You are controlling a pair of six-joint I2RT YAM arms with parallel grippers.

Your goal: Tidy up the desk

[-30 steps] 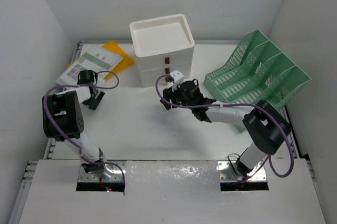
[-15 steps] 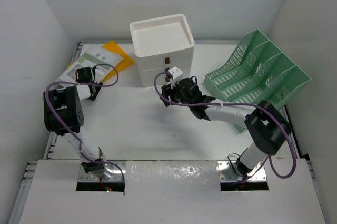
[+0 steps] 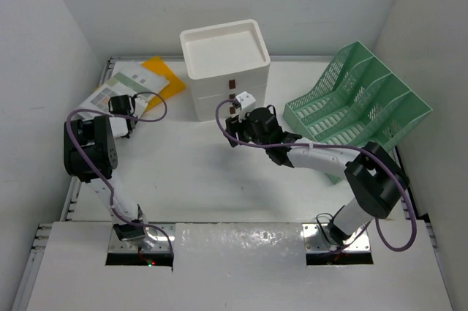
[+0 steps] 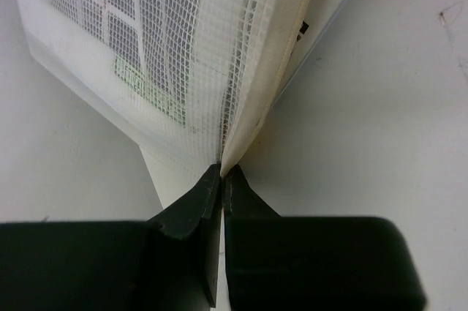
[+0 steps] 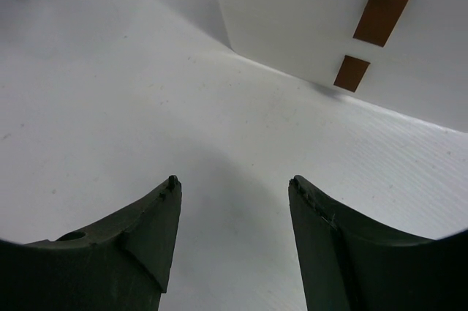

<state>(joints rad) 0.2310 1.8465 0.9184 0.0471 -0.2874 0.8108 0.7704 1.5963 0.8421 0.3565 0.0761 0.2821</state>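
- At the far left corner, my left gripper [image 4: 221,175] has its jaws pinched tight on the near corner of the mesh sleeve [image 4: 183,55], which holds a printed sheet.
- The bite is only on the very edge. I would lift slowly and low, dragging rather than swinging, so the sleeve does not slip out or fold.
- A yellow folder [image 3: 164,77] lies under the sleeve, and I would watch that it does not get pulled along.
- The sheet shows grids and green and orange blocks, but no words I can read.
- The desk [image 3: 197,172] spreads white under everything, with its middle bare.
- My right gripper [image 5: 234,181] hovers with its jaws wide and holding nothing, just in front of the drawer unit [image 3: 223,51], whose brown tabs [image 5: 382,4] are blank.
- The green file rack [image 3: 358,102] sits at the far right, a likely home for the sleeve.
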